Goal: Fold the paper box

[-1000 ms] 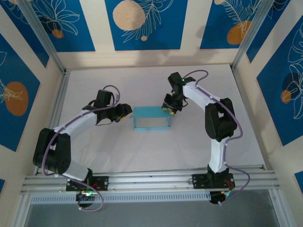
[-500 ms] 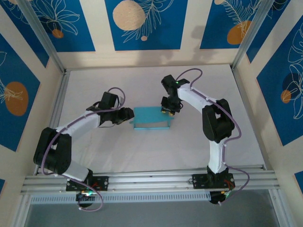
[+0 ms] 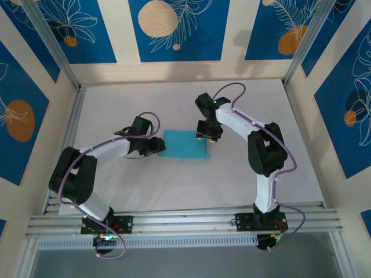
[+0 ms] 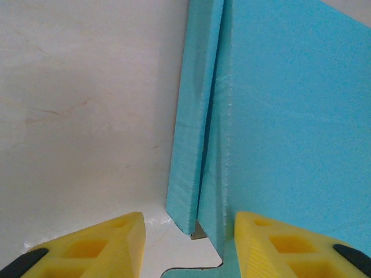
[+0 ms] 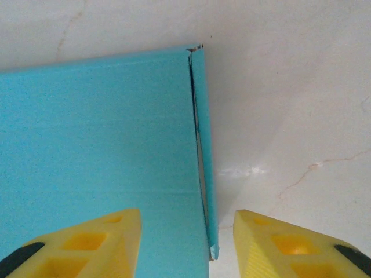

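The paper box (image 3: 184,145), a flat light-blue card shape, lay in the middle of the white table (image 3: 145,104), between our two grippers. We think the folding was nearly done, with the side walls left to press in. Our left gripper (image 3: 156,146) had its yellow fingers (image 4: 110,243) spread, with the left wall (image 4: 194,116) between them. Our right gripper (image 3: 207,134) was spread the same way at the right wall (image 5: 203,145). Next, we should squeeze gently. We could not see inside the box.

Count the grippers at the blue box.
2. The left gripper at the left end of the paper box; the right gripper at its far right corner. Both straddle a side wall, jaws open.
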Motion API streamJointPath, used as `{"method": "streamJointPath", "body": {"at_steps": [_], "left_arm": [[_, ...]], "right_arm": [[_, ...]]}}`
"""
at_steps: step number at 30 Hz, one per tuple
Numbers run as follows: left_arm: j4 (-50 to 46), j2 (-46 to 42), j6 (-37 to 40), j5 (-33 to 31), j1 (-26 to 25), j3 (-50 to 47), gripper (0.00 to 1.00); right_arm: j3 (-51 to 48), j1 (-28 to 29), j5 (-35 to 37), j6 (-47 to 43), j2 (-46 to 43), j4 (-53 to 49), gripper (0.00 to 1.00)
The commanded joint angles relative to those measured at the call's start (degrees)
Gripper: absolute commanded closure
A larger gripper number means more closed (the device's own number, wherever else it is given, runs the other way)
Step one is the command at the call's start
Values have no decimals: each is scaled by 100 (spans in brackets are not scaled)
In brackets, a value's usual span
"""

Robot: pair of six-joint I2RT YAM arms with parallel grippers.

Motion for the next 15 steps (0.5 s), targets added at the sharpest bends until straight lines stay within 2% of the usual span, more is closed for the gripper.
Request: {"method": "streamJointPath", "body": {"at_steps": [1,4,11,15], "left_arm": [[-250,159,161,-215,-47,-9,56],[-293,185,194,-240,-55,41,56],[-304,226,234,-285,-56,22,57],[-297,253,258,-267,-56,35,59]], "right_arm": [[182,-31,-36,-166,-320,-177,52],[11,-117,-180,-300,-449,-135,54],[-1304,-190,-1259,-640,-1035,846,59],[-1694,-172,-1483,-610,-1022,1131,59]]}}
